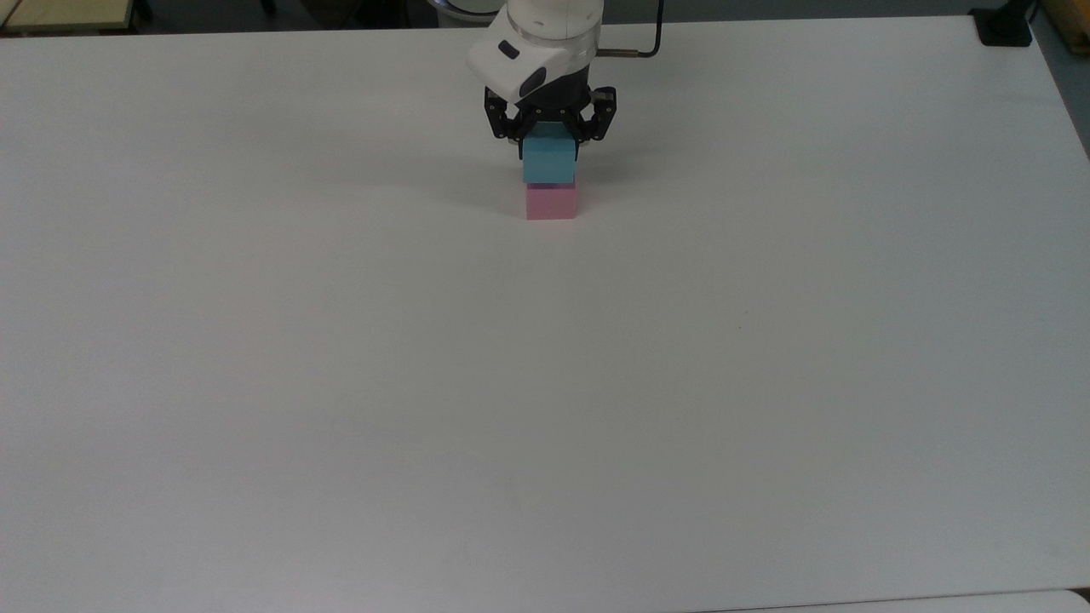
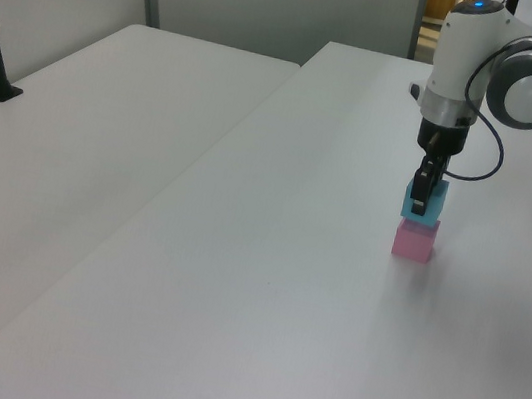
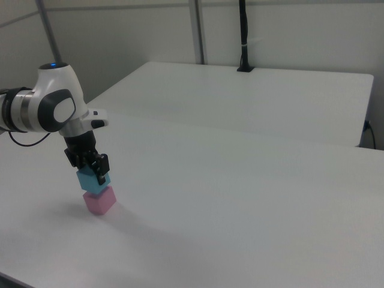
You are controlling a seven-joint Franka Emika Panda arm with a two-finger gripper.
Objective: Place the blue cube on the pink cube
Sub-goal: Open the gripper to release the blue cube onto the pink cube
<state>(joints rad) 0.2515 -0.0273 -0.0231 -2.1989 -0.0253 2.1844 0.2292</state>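
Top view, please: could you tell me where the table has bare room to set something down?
The white table is bare on both sides of the stack and all along the top view's lower half. The one crowded spot is top centre, where the gripper is shut on the blue cube over the pink cube.

Pink cube [image 1: 551, 203] top face hidden under blue cube [image 1: 547, 162]. Pincer [image 1: 549, 140] fingertips masked by blue cube. Arm cut by top view's upper edge.

Blue cube [image 1: 548, 160]: plain light cyan. Pink cube [image 1: 552, 203]: plain pale pink. Gripper [image 1: 549, 146]: black; arm [image 1: 545, 34] white. Counter [image 1: 545, 383]: plain white.
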